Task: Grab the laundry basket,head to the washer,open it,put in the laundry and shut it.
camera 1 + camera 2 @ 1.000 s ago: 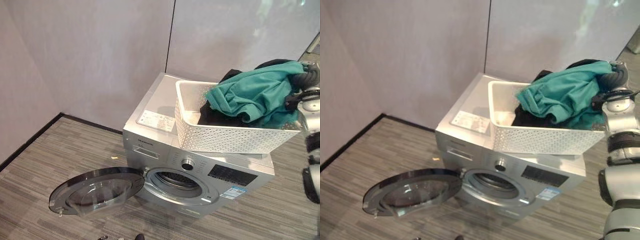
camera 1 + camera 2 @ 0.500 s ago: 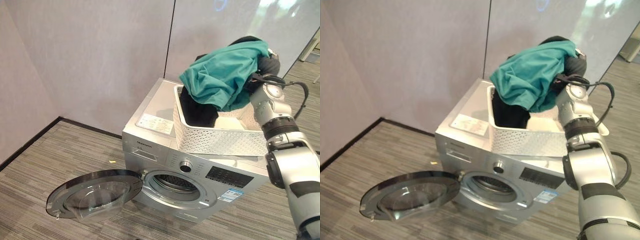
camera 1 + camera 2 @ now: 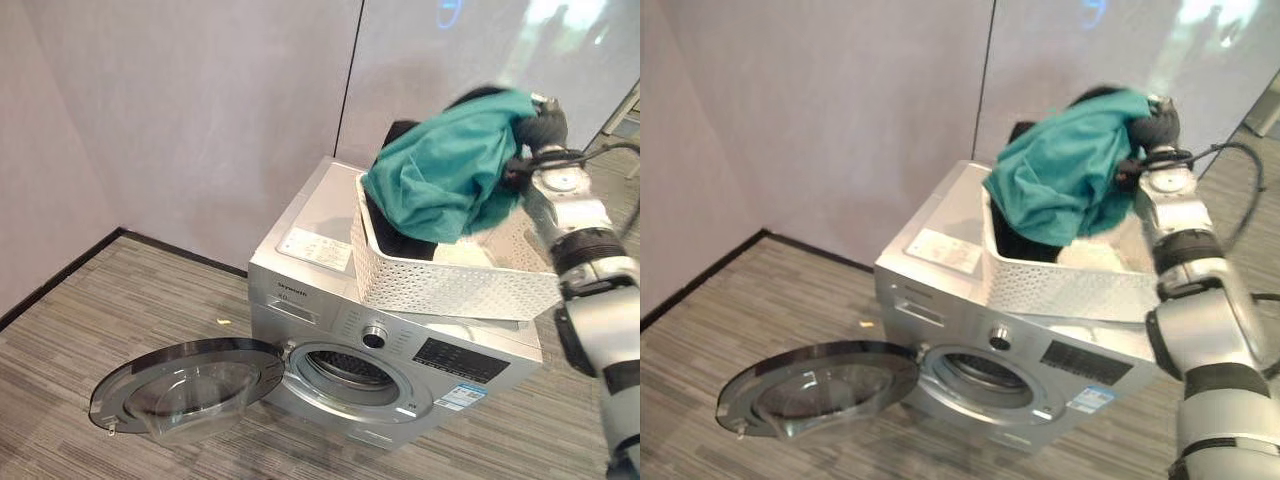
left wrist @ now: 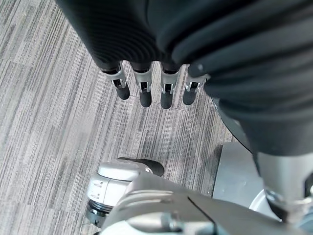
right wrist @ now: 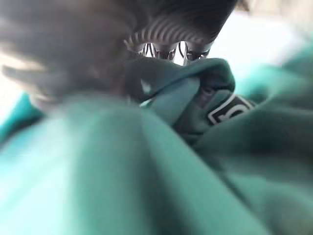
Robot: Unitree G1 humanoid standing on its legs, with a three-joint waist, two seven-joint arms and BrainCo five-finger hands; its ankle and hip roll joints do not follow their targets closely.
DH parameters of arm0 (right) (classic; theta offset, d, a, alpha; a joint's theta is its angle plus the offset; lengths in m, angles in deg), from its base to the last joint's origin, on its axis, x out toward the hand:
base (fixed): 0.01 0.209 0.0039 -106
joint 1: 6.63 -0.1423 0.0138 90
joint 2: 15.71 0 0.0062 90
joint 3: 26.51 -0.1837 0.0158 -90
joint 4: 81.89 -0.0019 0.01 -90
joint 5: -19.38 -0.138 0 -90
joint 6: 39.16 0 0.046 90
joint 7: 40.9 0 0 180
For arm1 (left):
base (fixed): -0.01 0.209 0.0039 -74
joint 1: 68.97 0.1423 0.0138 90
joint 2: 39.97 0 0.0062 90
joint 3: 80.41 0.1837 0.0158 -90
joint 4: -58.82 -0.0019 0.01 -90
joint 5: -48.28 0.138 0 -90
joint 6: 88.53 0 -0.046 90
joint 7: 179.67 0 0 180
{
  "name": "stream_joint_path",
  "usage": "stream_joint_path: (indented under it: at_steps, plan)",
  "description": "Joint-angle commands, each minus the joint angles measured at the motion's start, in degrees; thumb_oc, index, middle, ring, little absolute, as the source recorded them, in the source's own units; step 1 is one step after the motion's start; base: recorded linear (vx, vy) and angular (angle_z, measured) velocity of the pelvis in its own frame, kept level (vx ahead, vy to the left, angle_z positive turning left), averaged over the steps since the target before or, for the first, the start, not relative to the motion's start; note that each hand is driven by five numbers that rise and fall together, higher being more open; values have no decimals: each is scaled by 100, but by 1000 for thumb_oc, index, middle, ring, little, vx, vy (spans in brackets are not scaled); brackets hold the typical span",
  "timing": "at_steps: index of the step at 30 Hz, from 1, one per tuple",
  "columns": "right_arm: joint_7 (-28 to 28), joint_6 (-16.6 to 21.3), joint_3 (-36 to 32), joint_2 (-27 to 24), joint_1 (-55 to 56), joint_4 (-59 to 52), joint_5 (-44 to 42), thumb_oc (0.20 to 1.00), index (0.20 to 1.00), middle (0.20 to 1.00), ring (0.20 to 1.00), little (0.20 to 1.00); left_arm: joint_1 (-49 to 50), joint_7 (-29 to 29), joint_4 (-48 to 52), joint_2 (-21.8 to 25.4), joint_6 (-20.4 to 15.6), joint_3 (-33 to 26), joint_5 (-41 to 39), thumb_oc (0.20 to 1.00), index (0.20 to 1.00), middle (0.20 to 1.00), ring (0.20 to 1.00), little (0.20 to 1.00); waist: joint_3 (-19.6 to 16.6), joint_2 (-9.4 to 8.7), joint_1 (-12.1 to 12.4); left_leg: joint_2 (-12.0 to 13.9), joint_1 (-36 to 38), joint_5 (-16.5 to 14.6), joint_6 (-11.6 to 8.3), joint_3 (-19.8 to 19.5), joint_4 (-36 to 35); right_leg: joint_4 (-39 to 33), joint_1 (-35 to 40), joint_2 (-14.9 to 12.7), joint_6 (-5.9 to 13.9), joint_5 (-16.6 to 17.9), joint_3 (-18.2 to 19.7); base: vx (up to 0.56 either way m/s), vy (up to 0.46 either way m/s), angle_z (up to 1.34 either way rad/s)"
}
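Laundry, as a bundle of teal cloth [image 3: 445,170] with dark garments beneath, is raised in the right hand [image 3: 540,125], whose fingers are curled into the cloth; the right wrist view shows the fabric bunched close under the fingers [image 5: 168,50], so the hold is a clench on the top of the bundle. The left hand [image 4: 146,83] hangs over the grey floor [image 4: 49,122], fingers straight and relaxed, holding nothing. Directly below the right hand sits the white perforated basket [image 3: 440,285] on top of the washer [image 3: 310,225], with the lower part of the bundle drooping into it and more dark cloth [image 3: 405,245] lying inside. Further down and toward the robot's left of that hand, the round drum opening [image 3: 350,370] faces forward, and the glass door [image 3: 190,385] is swung fully open, near the floor. Beyond all this stand plain grey wall panels [image 3: 200,120]. Judgement on handling: the load is soft, light and limp, with no stiffness, so it will sag and trail from any single grip point, and loose pieces could slip out or snag on the basket rim. The bunched middle of the bundle is the better place to hold, gathering the dark garments together with the teal one before lowering toward the drum.
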Motion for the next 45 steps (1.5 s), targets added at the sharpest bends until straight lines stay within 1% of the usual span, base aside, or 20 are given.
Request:
stream_joint_path:
  at_steps: [1,4,7,12,17,24,25,27,28,40,41,42,43,45]
  plan:
    - [-423,154,469,-708,-978,131,765,200,200,200,200,200,-86,92,-510,31,-32,38,281,1000,1000,1000,1000,1000,-229,-27,38,77,181,-567,-122,-191,26,76,82,-74,207,-171,-40,11,4,-4]
    - [-935,135,1149,-959,-1105,93,1213,200,200,200,200,200,-80,188,-526,75,-24,-3,326,1000,1000,1000,1000,1000,-245,-33,-23,90,202,-570,-137,-155,21,89,85,-73,205,-178,-27,9,3,-3]
    - [-1082,144,1568,-1160,-1176,69,1626,200,200,200,200,200,-42,263,-526,92,-34,-26,362,1000,1000,1000,1000,1000,-259,-33,-76,96,227,-577,-150,-135,14,82,94,-78,213,-173,-19,0,0,0]
    - [-1136,215,1678,-1200,-1068,-153,1889,200,200,200,200,200,-44,317,-546,49,-35,-28,392,1000,1000,1000,1000,1000,-267,-24,-106,105,250,-595,-155,-95,14,60,84,-77,226,-166,32,1,2,-2]
    - [-1440,228,2302,-1316,-1248,-249,2571,200,200,200,200,200,-12,441,-577,87,-4,-99,454,1000,1000,1000,1000,1000,-254,-58,-93,120,243,-606,-160,-77,15,49,64,-67,224,-164,53,-1,0,-2]
    - [-1375,300,2232,-1277,-927,-558,2990,200,200,200,200,200,-15,480,-612,108,1,-215,446,1000,1000,1000,1000,1000,-208,-116,-42,132,219,-609,-162,-72,15,48,50,-52,220,-159,76,1,0,-8]
    - [-1384,301,2229,-1296,-907,-625,3012,253,253,253,253,253,-14,478,-621,117,2,-231,453,1000,1000,1000,1000,1000,-201,-129,-29,132,216,-609,-162,-73,14,48,48,-52,220,-159,74,3,-1,-3]
    - [-1390,297,2200,-1310,-850,-641,3031,940,940,940,940,940,-15,491,-637,132,0,-238,469,1000,1000,1000,1000,1000,-194,-146,-9,130,209,-608,-165,-83,14,44,48,-50,220,-163,69,0,0,0]
    - [-1395,294,2197,-1311,-844,-664,3047,1000,1000,1000,1000,1000,-20,496,-637,134,3,-244,465,1000,1000,1000,1000,1000,-194,-153,-6,131,204,-606,-167,-86,14,41,44,-52,221,-160,66,0,0,0]
    - [-1682,296,2407,-1258,-914,-860,3093,1000,1000,1000,1000,1000,-74,554,-697,140,27,-307,416,1000,1000,1000,1000,1000,-235,-146,-41,124,214,-625,-169,-48,14,36,34,-63,225,-153,84,0,0,0]
    - [-1727,298,2448,-1259,-928,-891,3105,947,947,947,947,947,-92,564,-703,148,36,-309,415,1000,1000,1000,1000,1000,-241,-147,-50,124,218,-627,-171,-41,14,36,35,-61,223,-157,86,0,0,0]
    - [-1779,288,2472,-1265,-941,-926,3087,771,771,771,771,771,-104,563,-712,160,39,-311,407,1000,1000,1000,1000,1000,-247,-147,-58,123,224,-633,-172,-37,14,36,36,-60,222,-157,88,0,0,0]
    - [-1790,288,2476,-1261,-943,-916,3068,526,526,526,526,526,-126,570,-721,161,43,-308,401,1000,1000,1000,1000,1000,-250,-145,-65,122,227,-635,-173,-31,14,36,36,-59,221,-155,92,0,0,0]
    - [-1835,292,2510,-1300,-955,-997,3021,256,256,256,256,256,-84,588,-717,149,45,-315,404,1000,1000,1000,1000,1000,-258,-153,-68,126,236,-641,-174,-29,14,36,43,-56,221,-159,92,0,0,0]
